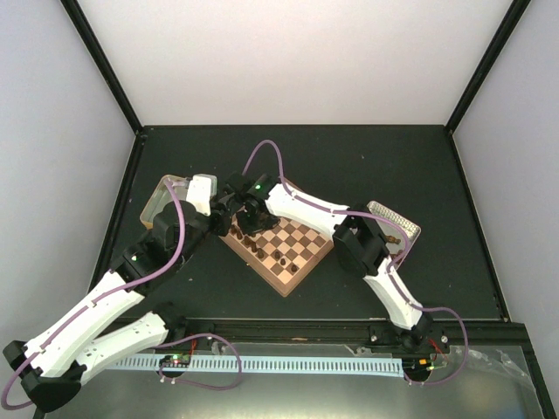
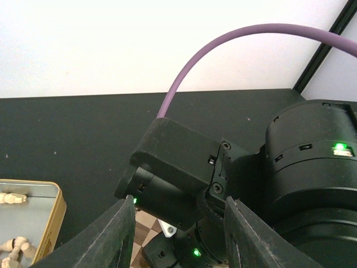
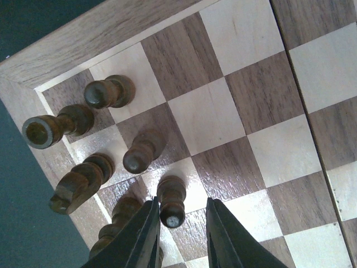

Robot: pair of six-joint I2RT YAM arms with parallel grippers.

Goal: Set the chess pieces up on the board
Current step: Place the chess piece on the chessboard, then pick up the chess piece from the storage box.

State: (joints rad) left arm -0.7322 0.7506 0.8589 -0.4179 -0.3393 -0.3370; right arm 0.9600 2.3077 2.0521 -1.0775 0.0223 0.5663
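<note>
From where I stand, the square wooden chessboard with tan and dark brown checks and a reddish rim [image 1: 307, 269] lies turned like a diamond about midway between the left and right edges of the bench, closer to the near edge than the far one. The right pincer [image 3: 181, 202] hangs over the board corner nearest the left edge. Its jaws are released and straddle a small dark brown turned-wood pawn [image 3: 172, 202] that stands upright on its square; one finger looks to be touching it, the other is apart. Five more dark pieces [image 3: 142, 153] stand packed just beside it (one right against the outside of that touching finger). The left pincer [image 2: 179, 200] is partly open with nothing in it, hovering close to the black right wrist [image 2: 312, 162] and near the gold tin tray [image 1: 153, 196] of pale beige figures [image 2: 14, 196] by the left edge. I reckon the trouble lies in pulling away: any sideways drift as the right pincer lifts could drag the pawn over, and it would take its neighbours down like skittles. The arms are also crowded enough that a careless swing could clash them or snag the purple cable [image 2: 189, 72].
</note>
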